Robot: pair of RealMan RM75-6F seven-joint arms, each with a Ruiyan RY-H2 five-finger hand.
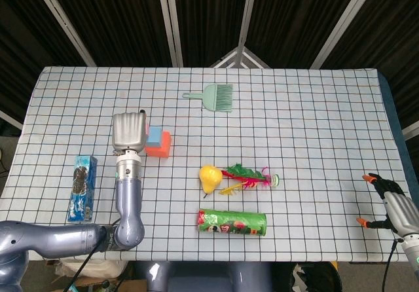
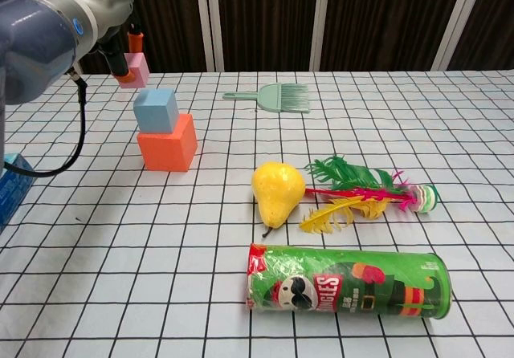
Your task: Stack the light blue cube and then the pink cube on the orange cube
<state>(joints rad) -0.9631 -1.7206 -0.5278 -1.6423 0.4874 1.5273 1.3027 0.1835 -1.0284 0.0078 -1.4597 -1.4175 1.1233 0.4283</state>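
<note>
The orange cube (image 2: 167,148) stands on the table's left part with the light blue cube (image 2: 156,109) on top of it; both show again in the head view as orange cube (image 1: 160,147) and light blue cube (image 1: 154,135). My left hand (image 1: 128,132) holds the pink cube (image 2: 134,70) in the air, up and slightly left of the stack. In the head view the hand hides the pink cube. My right hand (image 1: 391,201) hangs off the table's near right corner, fingers apart, holding nothing.
A yellow pear (image 2: 277,191), a feather shuttlecock (image 2: 365,193) and a green chips can (image 2: 347,281) lie right of the stack. A green brush (image 2: 273,97) lies at the back, a blue cookie pack (image 1: 82,188) at the left.
</note>
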